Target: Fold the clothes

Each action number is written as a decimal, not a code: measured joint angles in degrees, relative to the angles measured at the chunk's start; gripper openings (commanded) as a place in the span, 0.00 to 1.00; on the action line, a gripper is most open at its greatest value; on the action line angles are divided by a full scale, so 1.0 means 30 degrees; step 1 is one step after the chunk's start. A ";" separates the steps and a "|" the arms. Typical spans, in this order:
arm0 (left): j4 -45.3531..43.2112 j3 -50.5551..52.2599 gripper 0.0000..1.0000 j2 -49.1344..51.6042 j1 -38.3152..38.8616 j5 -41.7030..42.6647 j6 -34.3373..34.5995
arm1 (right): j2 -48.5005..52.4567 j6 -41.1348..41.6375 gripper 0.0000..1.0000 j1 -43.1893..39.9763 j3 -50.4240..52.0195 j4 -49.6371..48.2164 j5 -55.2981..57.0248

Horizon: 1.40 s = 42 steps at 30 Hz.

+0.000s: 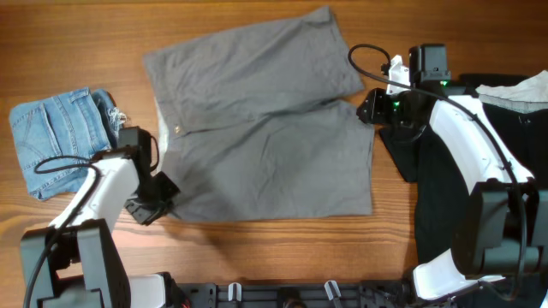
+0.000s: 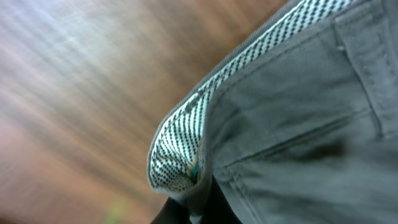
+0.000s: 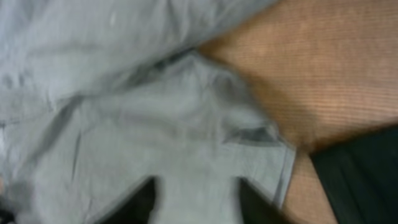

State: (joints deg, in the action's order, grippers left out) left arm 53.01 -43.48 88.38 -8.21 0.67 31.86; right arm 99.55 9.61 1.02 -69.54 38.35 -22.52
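The grey trousers (image 1: pixel 265 145) lie spread flat mid-table with no fold made, the left gripper (image 1: pixel 152 205) jaws pinched narrow on the waistband corner, the right gripper (image 1: pixel 372 107) jaws partly open above a leg hem, and the denim shorts (image 1: pixel 60 137) and black garment (image 1: pixel 445 197) waiting alongside.

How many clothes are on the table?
3: the grey trousers spread in the middle, the blue denim shorts at the left, a black garment at the right. A pale cloth lying on the black one may be a fourth.
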 measured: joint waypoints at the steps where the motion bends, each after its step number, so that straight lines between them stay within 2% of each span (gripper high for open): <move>1: 0.0342 -0.0277 0.04 -0.0058 -0.0277 -0.0131 0.0000 | 0.0000 0.0066 0.04 0.0022 0.0408 -0.0663 -0.0233; 5: 0.0488 -0.1144 0.04 -0.0714 -0.0699 -0.0437 -0.0007 | 0.0029 0.0393 0.04 0.1202 0.2565 -0.3818 -0.1122; 9: 0.0488 -0.1173 0.04 -0.0787 -0.0699 -0.0503 -0.0007 | 0.0641 0.2412 0.04 0.2492 0.3774 -0.4444 0.0962; 14: 0.0488 -0.1173 0.04 -0.0787 -0.0699 -0.0503 -0.0007 | 0.1253 0.4218 0.04 0.1719 0.3971 -0.6098 0.4342; 17: 0.0568 -0.1173 0.04 -0.0787 -0.0699 -0.0510 -0.0007 | 0.1268 0.4925 0.04 0.0605 0.3934 -0.7023 0.4524; 21: 0.1333 -0.1596 0.04 -0.0867 -0.0699 -0.0517 -0.0007 | 0.1217 0.4728 0.20 -0.1260 0.3220 -0.4787 0.3155; 23: 0.1632 -0.1851 0.04 -0.1064 -0.0699 -0.0510 -0.0007 | 0.0736 0.4095 0.28 -0.1472 0.2761 -0.2543 0.2331; 25: 0.2004 -0.2149 0.04 -0.1457 -0.0699 -0.0517 -0.0007 | -0.0619 0.3614 0.42 -0.1406 0.2594 0.0087 0.1413; 26: 0.2069 -0.2259 0.04 -0.1668 -0.0699 -0.0517 -0.0007 | -0.1574 0.3344 0.46 -0.1355 0.2528 0.1450 0.1064; 30: 0.2266 -0.2390 0.04 -0.2637 -0.0699 -0.0510 -0.0007 | -0.4517 0.3118 0.50 -0.0867 0.2222 0.8174 0.0663; 31: 0.2273 -0.2390 0.04 -0.2776 -0.0699 -0.0510 -0.0007 | -0.4554 0.3089 0.50 -0.0743 0.2361 0.8801 0.0663; 33: 0.2280 -0.2397 0.05 -0.2856 -0.0699 -0.0503 -0.0007 | -0.4546 0.3279 0.49 -0.0466 0.3599 0.9107 0.0663; 37: 0.2251 -0.2419 0.05 -0.2856 -0.0699 -0.0568 -0.0007 | -0.4430 0.4160 0.46 -0.0102 0.7963 0.6331 0.0350; 42: 0.2208 -0.2426 0.07 -0.2863 -0.0699 -0.0568 -0.0007 | -0.4401 0.4962 0.52 -0.0095 1.0797 0.4539 -0.0627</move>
State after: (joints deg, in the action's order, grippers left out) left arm 59.64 -50.76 79.79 -10.31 -1.04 31.83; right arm 86.35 24.49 0.73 -37.15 51.96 -24.40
